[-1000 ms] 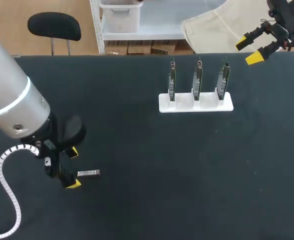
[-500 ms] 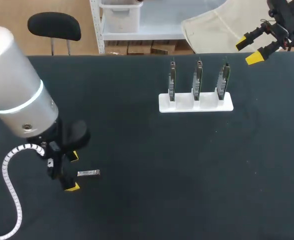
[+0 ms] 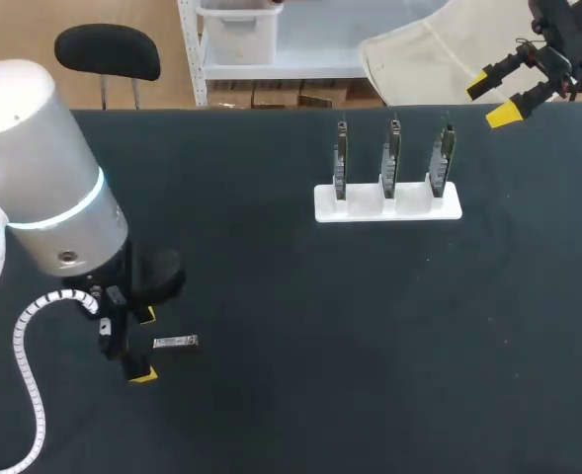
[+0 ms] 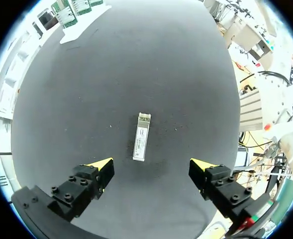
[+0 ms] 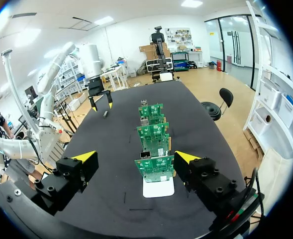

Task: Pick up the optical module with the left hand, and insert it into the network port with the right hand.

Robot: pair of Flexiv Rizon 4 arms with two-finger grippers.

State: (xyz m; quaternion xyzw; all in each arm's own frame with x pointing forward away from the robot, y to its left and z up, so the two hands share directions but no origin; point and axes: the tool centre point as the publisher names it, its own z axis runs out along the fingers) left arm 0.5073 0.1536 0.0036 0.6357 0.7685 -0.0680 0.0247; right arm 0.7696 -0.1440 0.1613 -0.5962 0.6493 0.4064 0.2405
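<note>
The left pincer (image 4: 151, 164) hangs spread and empty over the desk (image 4: 186, 74). The optical module (image 4: 142, 137) lies flat just ahead, centred on the gap, apparently lined up for a grasp. The right pincer (image 3: 491, 100), also released, sits beyond the white rack (image 3: 388, 202) of upright port boards (image 3: 391, 156), likely parked clear until handover.

The left arm (image 3: 43, 188) comes in at 9 o'clock. The left gripper (image 3: 145, 345) hangs at 8 o'clock, pointing down with its fingers spread wide. The right arm (image 3: 567, 30) sits at 1 o'clock. The right gripper (image 3: 490, 101) points toward 8 o'clock, fingers also apart.
</note>
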